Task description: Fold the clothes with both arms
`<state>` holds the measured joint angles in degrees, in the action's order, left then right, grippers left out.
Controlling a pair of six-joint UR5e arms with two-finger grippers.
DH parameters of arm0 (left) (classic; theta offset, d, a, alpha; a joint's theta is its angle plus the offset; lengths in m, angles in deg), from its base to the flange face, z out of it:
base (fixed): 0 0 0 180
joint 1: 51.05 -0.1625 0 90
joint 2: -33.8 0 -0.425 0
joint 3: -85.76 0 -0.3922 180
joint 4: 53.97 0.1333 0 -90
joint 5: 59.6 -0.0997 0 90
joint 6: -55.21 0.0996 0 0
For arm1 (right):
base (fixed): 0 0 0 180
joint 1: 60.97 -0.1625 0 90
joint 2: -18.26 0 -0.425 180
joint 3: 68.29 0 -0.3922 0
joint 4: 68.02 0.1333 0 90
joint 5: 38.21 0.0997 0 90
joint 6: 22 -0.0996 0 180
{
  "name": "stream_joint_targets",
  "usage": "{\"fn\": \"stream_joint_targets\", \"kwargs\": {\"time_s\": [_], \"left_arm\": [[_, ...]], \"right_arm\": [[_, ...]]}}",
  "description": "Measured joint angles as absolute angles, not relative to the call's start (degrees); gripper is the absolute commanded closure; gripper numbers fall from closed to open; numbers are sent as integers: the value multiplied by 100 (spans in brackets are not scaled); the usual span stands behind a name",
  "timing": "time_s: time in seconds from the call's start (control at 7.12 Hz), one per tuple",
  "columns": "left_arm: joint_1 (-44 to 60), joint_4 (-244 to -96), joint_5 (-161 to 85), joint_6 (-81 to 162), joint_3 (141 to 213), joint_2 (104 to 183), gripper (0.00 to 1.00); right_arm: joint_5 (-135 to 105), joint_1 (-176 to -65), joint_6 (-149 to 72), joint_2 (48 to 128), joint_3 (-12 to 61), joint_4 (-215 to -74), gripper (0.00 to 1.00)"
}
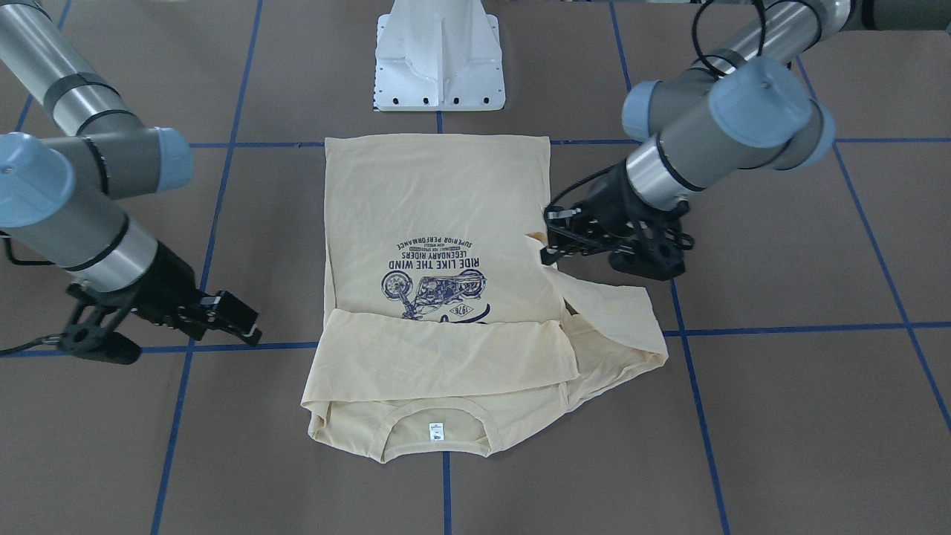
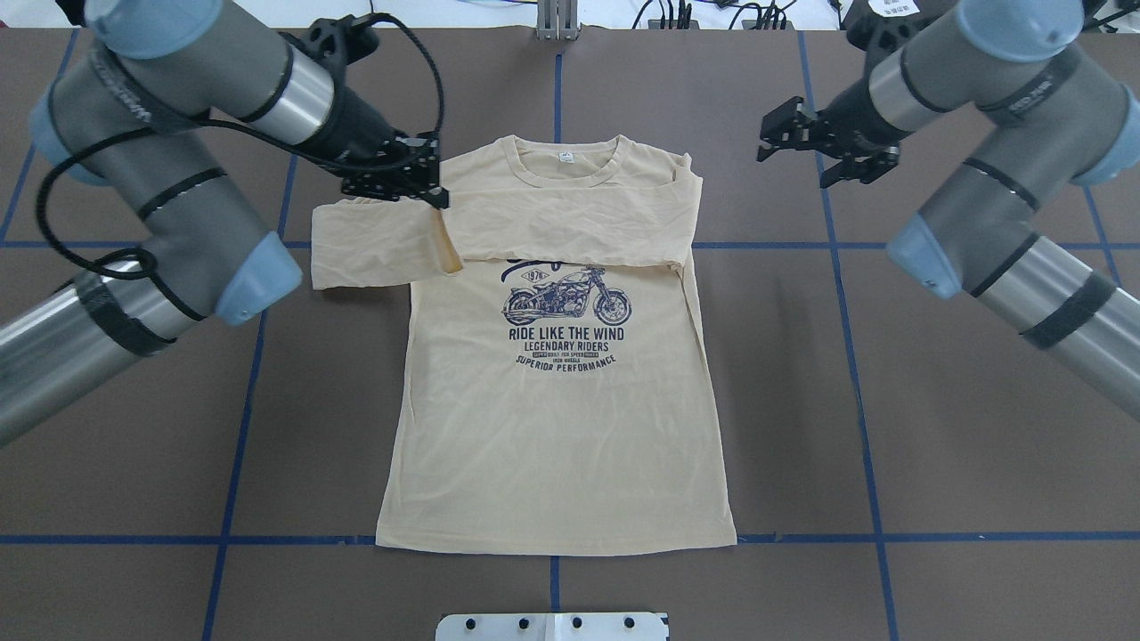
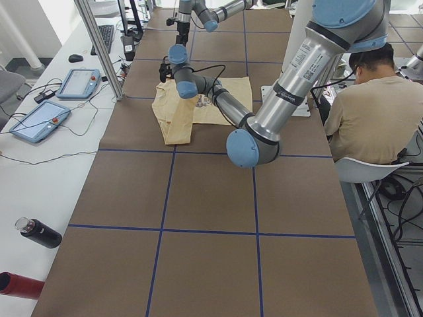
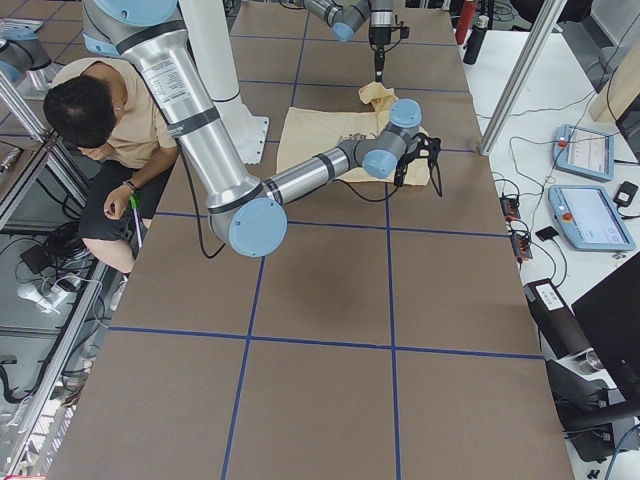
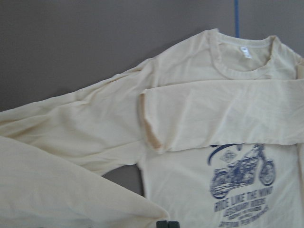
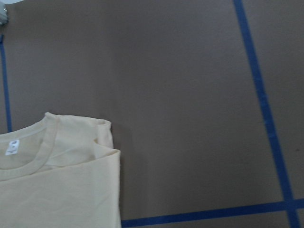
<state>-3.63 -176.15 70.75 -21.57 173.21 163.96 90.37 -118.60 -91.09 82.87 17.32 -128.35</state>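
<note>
Left fingers (image 2: pixel 426 190) are clamped on the T-shirt (image 2: pixel 552 427) sleeve (image 2: pixel 374 254) (other sleeve (image 2: pixel 570 233) lies folded across the chest), right fingers (image 2: pixel 784 122) spread wide, holding nothing, over the desk (image 2: pixel 935 445).

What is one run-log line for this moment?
shirt: flat, print up | folded sleeve: across chest | left gripper: shut on loose sleeve | right gripper: open, off shirt

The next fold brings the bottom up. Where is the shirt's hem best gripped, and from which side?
Likely at the hem's two corners, each pinched from its own outer side. The T-shirt lies flat, front up, with the hem straight. There is bare table beside each corner, which leaves room to slide under the edge there.
</note>
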Motion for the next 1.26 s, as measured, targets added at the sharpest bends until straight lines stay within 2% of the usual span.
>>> {"fn": "stream_joint_targets", "kwargs": {"time_s": [0.42, 0.56, 0.7, 0.84, 1.12, 1.26], "left_arm": [[-1090, -17974, 5902, -3076, 15606, 18279, 100], [-1250, -18275, 5626, -3245, 15099, 18633, 76], [-1358, -18514, 5436, -3318, 14748, 18837, 25], [-1431, -18677, 5249, -3344, 14583, 18916, 6], [-1448, -18810, 5052, -3353, 14521, 18933, 5], [-1356, -18818, 5117, -3332, 14594, 18870, 6]], "right_arm": [[9177, -12208, -8439, 8955, 1853, -12824, 1], [9166, -12227, -8403, 9071, 1913, -12824, 1], [9124, -12236, -8403, 9126, 1951, -12828, 0], [9006, -12213, -8440, 9145, 1976, -12830, 0], [8684, -11914, -9028, 9198, 2252, -12833, 0], [8481, -11595, -9619, 9320, 2625, -12839, 0]]}}
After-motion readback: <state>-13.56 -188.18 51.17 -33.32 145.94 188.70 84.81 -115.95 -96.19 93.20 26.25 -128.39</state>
